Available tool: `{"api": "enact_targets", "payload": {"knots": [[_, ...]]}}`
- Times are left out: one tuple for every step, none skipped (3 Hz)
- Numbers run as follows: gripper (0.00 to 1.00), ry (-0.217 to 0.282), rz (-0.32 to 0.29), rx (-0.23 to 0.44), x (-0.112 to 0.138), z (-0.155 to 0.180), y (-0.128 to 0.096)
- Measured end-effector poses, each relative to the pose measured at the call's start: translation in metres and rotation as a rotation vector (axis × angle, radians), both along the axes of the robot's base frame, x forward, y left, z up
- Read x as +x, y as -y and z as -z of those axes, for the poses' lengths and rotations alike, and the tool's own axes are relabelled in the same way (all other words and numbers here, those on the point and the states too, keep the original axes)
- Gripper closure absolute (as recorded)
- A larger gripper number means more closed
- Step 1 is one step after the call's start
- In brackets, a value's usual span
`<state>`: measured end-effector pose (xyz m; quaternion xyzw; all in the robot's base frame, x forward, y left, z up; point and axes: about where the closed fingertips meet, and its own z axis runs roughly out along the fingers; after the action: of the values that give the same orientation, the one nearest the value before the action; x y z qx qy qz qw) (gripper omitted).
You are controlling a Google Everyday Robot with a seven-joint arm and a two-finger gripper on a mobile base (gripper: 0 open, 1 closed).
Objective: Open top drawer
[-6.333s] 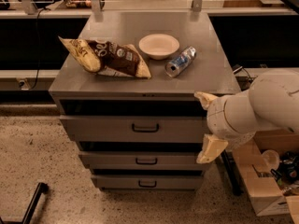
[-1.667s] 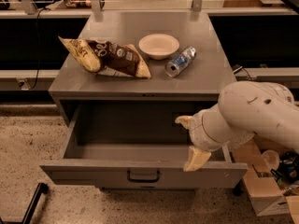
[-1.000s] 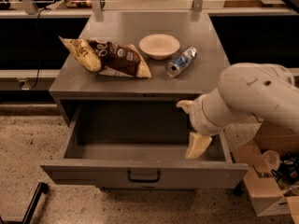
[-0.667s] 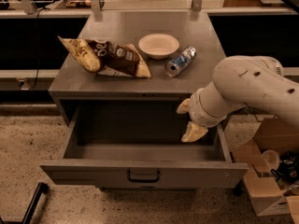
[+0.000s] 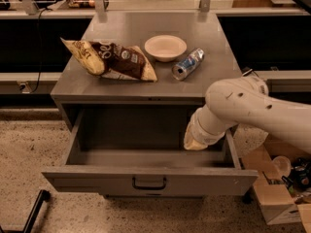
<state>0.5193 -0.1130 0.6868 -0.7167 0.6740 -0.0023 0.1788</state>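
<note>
The top drawer [image 5: 146,179] of the grey metal cabinet stands pulled far out. Its deep grey interior is bare and its small dark bar handle [image 5: 149,183] sits at the centre of the front. My gripper [image 5: 194,142] is at the end of the white arm, over the right rear part of the open drawer, above its floor and well behind the handle. It holds nothing that I can see. The two lower drawers are hidden under the open one.
On the cabinet top [image 5: 121,33] lie a chip bag [image 5: 109,59], a white bowl [image 5: 165,47] and a tipped can [image 5: 187,64]. A cardboard box [image 5: 279,193] with items stands on the floor at right. A dark pole [image 5: 34,212] lies at lower left.
The drawer went from shut to pulled far out. Since then my gripper has moved down from the drawer's front right and drawn back over its right rear part.
</note>
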Motion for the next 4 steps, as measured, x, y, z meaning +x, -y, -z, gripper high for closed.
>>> {"api": "enact_targets", "payload": {"knots": [[1.00,-0.075,0.008,-0.013,-0.013,0.037,-0.007],[1.00,-0.130,0.024,-0.013,-0.025,0.056,-0.010],[1.00,-0.178,0.023,-0.016,-0.032,0.060,-0.011],[1.00,-0.270,0.016,0.002,-0.050,0.061,-0.008]]}}
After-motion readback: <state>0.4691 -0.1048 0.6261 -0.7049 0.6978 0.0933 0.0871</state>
